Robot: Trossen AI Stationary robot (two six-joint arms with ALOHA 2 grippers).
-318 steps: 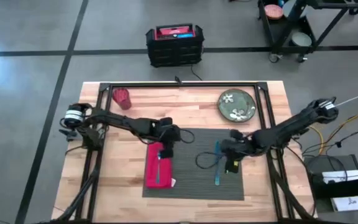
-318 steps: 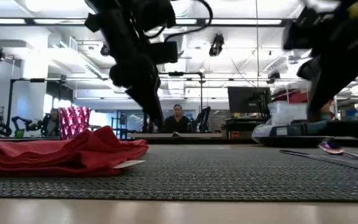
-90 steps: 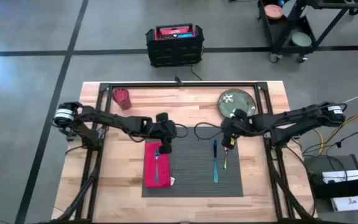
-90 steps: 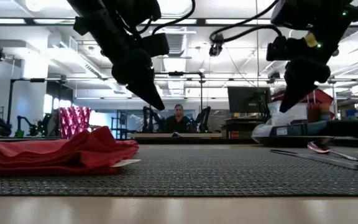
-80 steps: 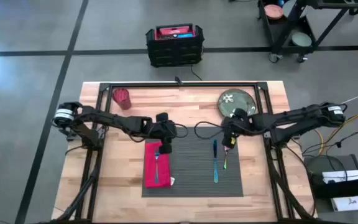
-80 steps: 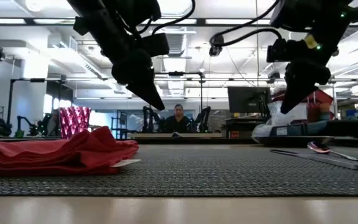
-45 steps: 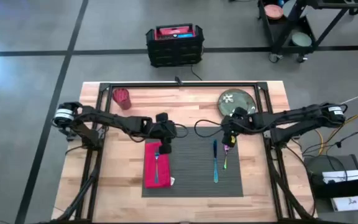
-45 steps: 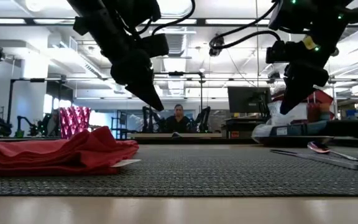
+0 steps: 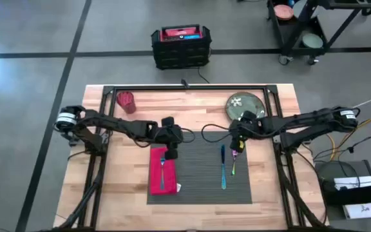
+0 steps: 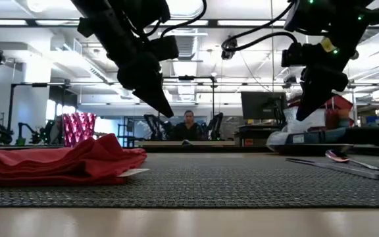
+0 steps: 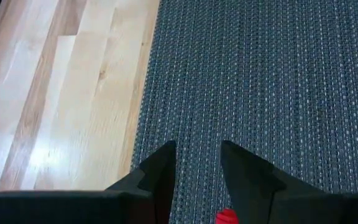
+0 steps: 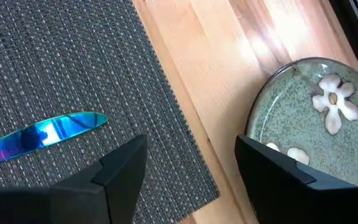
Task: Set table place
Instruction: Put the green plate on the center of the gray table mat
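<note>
While its long axis is running left to right, the placemat [image 9: 201, 169] is lying at the lower centre of the table [image 9: 269, 193]. The left gripper [image 9: 171, 153], narrowly parted and empty, is being held above its upper left edge. The right gripper [image 9: 236, 147], spread wide and empty, is being held beside the plate [image 9: 245, 107], which is being cut off in the right wrist view.

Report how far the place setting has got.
Done: the placemat is down, with the red napkin on its left side, a utensil on top of it, and two utensils on its right side. In hand: nothing; the left gripper and right gripper hover empty over the mat's far edge, both open. Left: the green plate and red cup sit off the mat on the bare table.
</note>
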